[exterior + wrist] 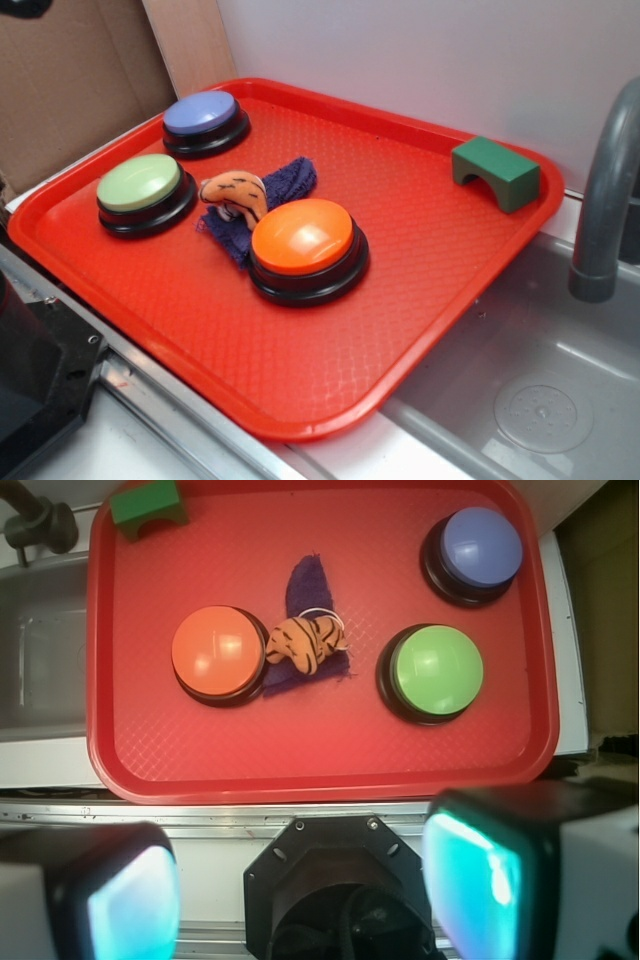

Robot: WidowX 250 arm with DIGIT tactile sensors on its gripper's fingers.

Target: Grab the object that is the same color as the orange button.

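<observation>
Sink basin [540, 400], grey metal, beside the tray, with a grey faucet [605, 190] rising over it. Red tray [420, 300], textured plastic, rectangular with rounded corners, bearing all items below. Gripper [300, 880], seen only from the wrist camera: two finger pads [470, 875] set wide apart with nothing between them, hanging well clear of the tray's near edge. Orange button [303, 237], glossy dome on black base. Pale green button [140, 182]; lavender-blue button [202, 113]. Green arch block [495, 172], at the tray's far corner near the faucet. Dark blue cloth [285, 185], crumpled between the buttons. Orange plush toy [236, 194], dark-striped, lying on the cloth, just beside the orange button.
</observation>
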